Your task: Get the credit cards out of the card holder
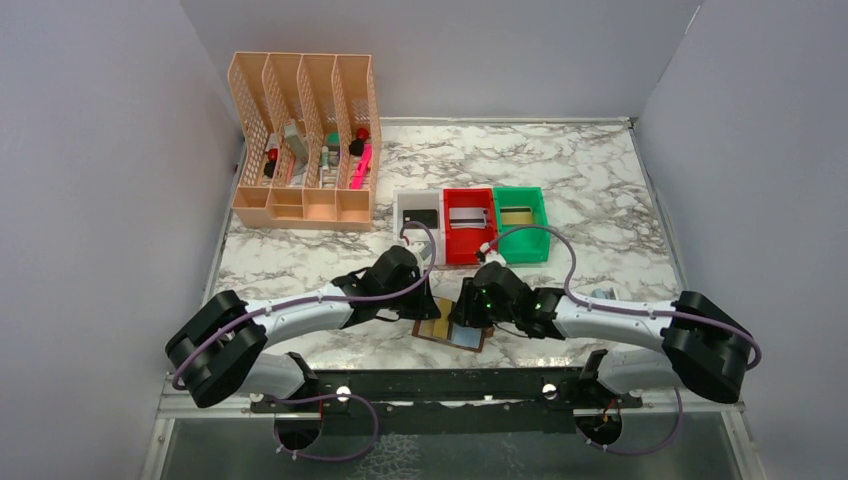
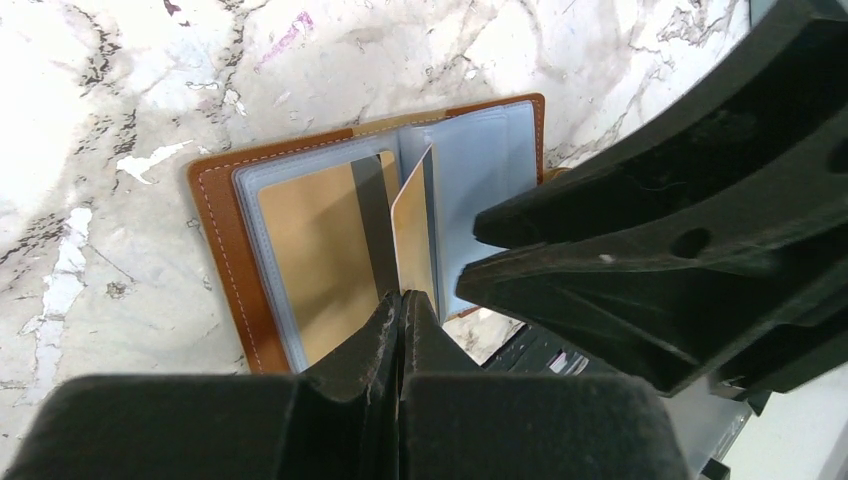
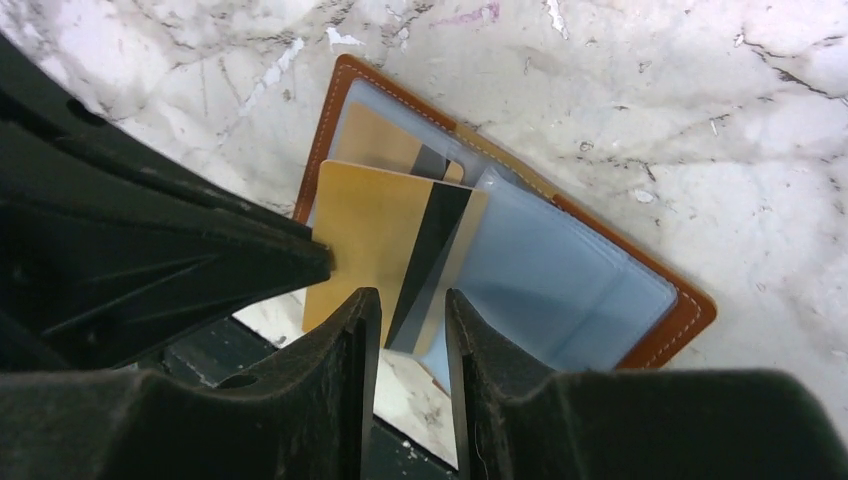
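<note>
Card holder [image 1: 452,332] lies open on the marble counter [image 1: 600,190] near its front edge, between the two wrists, brown leather down and pale blue-grey pockets up. Left gripper [image 2: 400,300]: jaws pinched tight on one edge of a gold credit card [image 3: 365,230], which stands tilted on edge over the fold, its black-striped face towards the right wrist camera. Right gripper [image 3: 412,300]: jaws a narrow gap apart, nothing seen clamped, tips over the blue-grey pocket panel just beside the held card; contact with the panel cannot be told. Second gold card [image 2: 310,260] sits inside the clear pocket of the other panel. Behind the holder, white bin [image 1: 399,225], red bin [image 1: 468,250] and green bin [image 1: 520,250] stand in a row, side by side. Peach mesh organiser [image 1: 300,110] at the far left
</note>
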Motion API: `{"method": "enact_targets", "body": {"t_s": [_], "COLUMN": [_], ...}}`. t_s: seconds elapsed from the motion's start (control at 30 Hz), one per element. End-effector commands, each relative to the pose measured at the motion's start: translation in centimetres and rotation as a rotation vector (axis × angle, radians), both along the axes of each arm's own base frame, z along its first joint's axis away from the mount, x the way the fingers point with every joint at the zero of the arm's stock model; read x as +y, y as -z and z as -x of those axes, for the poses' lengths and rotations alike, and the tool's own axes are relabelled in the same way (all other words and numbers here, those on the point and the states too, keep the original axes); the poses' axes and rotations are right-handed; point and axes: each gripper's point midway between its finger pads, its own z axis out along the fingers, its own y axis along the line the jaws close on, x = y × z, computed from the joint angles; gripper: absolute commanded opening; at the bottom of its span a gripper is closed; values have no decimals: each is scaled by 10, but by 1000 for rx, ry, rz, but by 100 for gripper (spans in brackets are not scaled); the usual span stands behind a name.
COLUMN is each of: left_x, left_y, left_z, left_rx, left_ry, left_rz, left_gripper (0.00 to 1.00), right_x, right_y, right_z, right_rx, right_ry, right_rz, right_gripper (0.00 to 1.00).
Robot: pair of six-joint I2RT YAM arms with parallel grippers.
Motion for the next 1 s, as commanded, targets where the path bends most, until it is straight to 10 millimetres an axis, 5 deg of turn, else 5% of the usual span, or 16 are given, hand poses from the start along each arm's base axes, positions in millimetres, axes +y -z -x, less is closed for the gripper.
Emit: {"method": "enact_targets", "body": {"t_s": [0.0,0.3,0.97], "left_x": [-7,-17,-27], "left_y": [-7,-2,4], "left_z": [-4,7,21], "left_rx": [-19,39,86], "left_ry": [3,49,153], "left_rz": [27,88,114], "left_gripper": [0,19,17], "right_x": [13,-1,-13], "right_y": [5,30,36], "right_z": [-4,5,4], "right_rx": [16,84,80], "right_ry": [-12,40,83], "right_rz": [-16,22,50], "right_gripper": [36,29,29]}}
